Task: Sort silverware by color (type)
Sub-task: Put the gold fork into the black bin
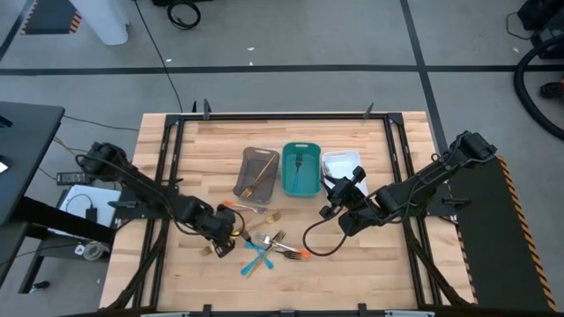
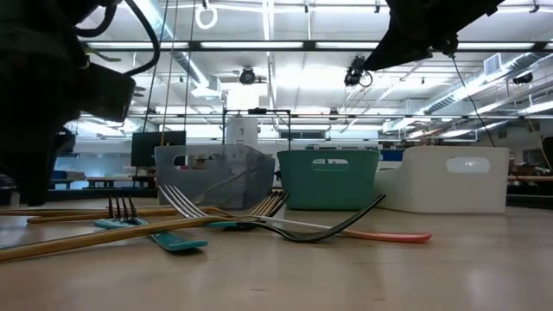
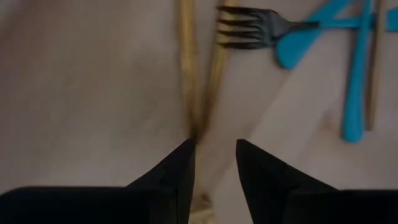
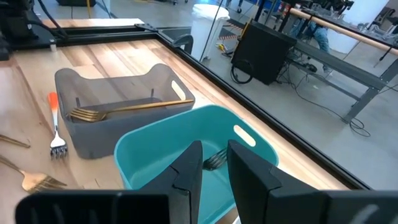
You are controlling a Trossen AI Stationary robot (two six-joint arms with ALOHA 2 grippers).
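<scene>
Gold, orange-handled and blue-handled silverware (image 1: 264,245) lies heaped on the wooden tabletop (image 1: 176,141), near edge, centre-left, w/ the grey translucent plastic tray (image 1: 258,173), teal plastic tray (image 1: 300,169) and white plastic tray (image 1: 342,163) lined up beyond for sorting. Left hand (image 3: 214,165) sits low over a slim gold utensil (image 3: 186,68), fingers part-spread astride its handle, probably lining up a pick; a hold can't be confirmed. That handle's long axis runs straight ahead of the fingers. Right hand (image 4: 214,168) hovers by the white tray, pointing toward the teal tray, fingers narrowly apart, seemingly empty; a dark fork (image 4: 216,158) lies inside.
</scene>
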